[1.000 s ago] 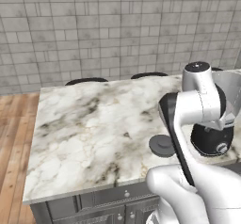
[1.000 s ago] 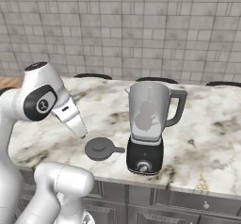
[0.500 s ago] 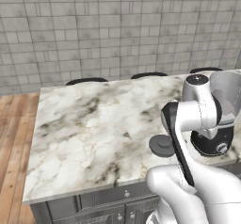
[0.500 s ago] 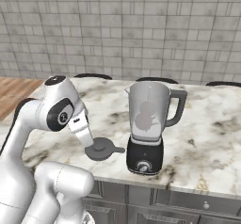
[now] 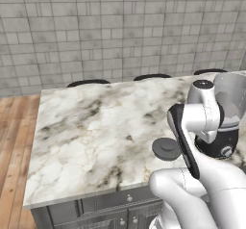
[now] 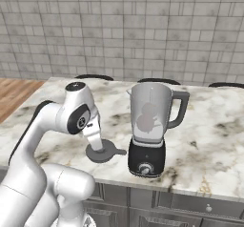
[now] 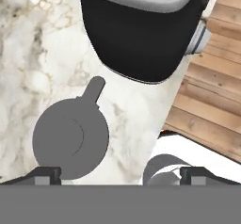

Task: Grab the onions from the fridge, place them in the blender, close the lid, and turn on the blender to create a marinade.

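The blender (image 6: pixel 149 128) stands near the counter's front edge, its black base (image 7: pixel 141 30) and silver knob (image 7: pixel 200 36) close ahead in the hand view. Through the translucent jar (image 5: pixel 232 98) the onions (image 6: pixel 147 118) show as a dim rounded mass. The lid (image 6: pixel 102 152) lies flat on the marble just left of the base, its tab pointing towards the blender. My gripper (image 7: pixel 122 175) hangs open directly above the lid (image 7: pixel 70 138), fingers pointing down, nothing between them. In the left base view the lid (image 5: pixel 166 148) peeks out beside my forearm. The fridge is out of view.
The marble counter (image 5: pixel 91 132) stretches wide to the left of the lid. Dark stool tops (image 5: pixel 88 82) line its far edge before a tiled wall. Wooden floor (image 5: pixel 12 141) lies off the left end, and grey drawers (image 6: pixel 205 207) sit under the front edge.
My arm has folded down and swung towards the blender, bringing the hand from higher on the left to just above the lid. The jaws stayed open.
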You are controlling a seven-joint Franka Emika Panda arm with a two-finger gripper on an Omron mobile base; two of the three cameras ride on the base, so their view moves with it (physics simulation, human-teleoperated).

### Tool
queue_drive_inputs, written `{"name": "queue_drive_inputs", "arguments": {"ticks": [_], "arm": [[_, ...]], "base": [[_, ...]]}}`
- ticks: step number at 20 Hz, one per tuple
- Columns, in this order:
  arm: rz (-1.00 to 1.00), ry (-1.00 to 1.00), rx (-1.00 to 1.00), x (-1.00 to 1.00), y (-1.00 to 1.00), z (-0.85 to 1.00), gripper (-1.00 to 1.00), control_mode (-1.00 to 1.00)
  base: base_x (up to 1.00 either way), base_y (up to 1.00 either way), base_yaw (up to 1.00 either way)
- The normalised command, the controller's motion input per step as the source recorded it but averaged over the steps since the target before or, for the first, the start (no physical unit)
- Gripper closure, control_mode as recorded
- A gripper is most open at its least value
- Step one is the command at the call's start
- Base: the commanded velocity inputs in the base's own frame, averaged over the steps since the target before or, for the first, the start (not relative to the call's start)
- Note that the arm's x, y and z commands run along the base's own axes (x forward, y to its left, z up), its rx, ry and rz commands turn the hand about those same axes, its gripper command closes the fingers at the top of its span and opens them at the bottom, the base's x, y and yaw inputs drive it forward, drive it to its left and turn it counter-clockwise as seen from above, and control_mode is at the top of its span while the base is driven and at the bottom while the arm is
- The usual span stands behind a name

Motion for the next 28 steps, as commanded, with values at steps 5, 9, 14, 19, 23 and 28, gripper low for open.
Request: {"name": "queue_drive_inputs", "arguments": {"ticks": [5, 9, 14, 19, 23, 28], "arm": [[0.0, 0.0, 0.01, 0.27, -0.17, -0.52, -1.0, -1.0], [-0.01, 0.0, 0.01, 0.21, -0.19, -0.53, -1.0, -1.0], [-0.06, 0.0, 0.03, 0.27, -0.26, -0.39, -1.0, -1.0], [-0.05, 0.0, 0.05, 0.33, -0.25, -0.24, -1.0, -1.0], [-0.03, 0.0, 0.04, 0.24, -0.02, -0.28, -1.0, -1.0], [-0.04, 0.0, 0.02, 0.21, 0.0, -0.25, -1.0, -1.0]], "base": [[0.0, 0.0, 0.0], [0.0, 0.0, 0.0], [0.0, 0.0, 0.0], [0.0, 0.0, 0.0], [0.0, 0.0, 0.0], [0.0, 0.0, 0.0]]}}
